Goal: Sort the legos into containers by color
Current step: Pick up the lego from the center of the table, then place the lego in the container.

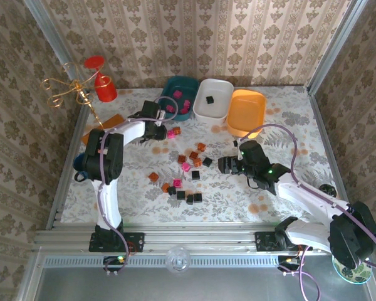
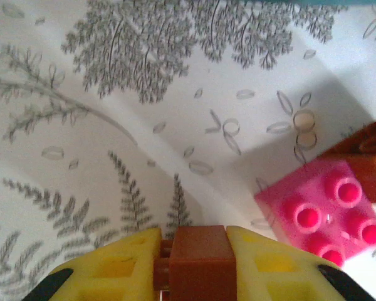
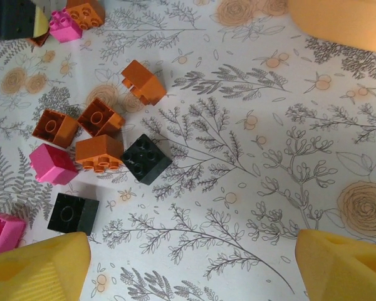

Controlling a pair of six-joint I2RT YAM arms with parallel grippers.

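Along the near edge of the table [image 1: 131,200], about midway, lies a short row of legos [image 1: 189,197] — mostly black, with an orange one and a pink one at its left end; a lone orange brick [image 1: 153,177] sits apart to their left. Just beyond, toward the right edge, the right gripper [image 1: 224,165] hangs over the cloth with its jaws spread wide and nothing between them. In its wrist view the yellow fingertips [image 3: 37,269] stand far apart over bare cloth, and ahead of them to the left a black brick [image 3: 145,158] lies beside an orange one, with more orange, pink and black pieces around them. Farther in, left of the table's middle, the left gripper [image 1: 165,132] has its fingers [image 2: 113,269] closed tight on a reddish-brown brick [image 2: 198,254], which fills the gap between them. Just to its right a pink brick [image 2: 323,213] rests studs-up on the cloth, touching a brown brick [image 2: 366,153] behind it. Along the far edge three trays stand side by side — the teal tray [image 1: 175,88] on the left with pink bricks [image 1: 187,104] inside, the white tray [image 1: 220,110] in the middle with one black cube [image 1: 209,99] in it, and the orange tray [image 1: 247,113] on the right. By the left edge lies a flat orange slab [image 1: 103,130], and a red cup-like object [image 1: 104,89] stands near the far-left corner
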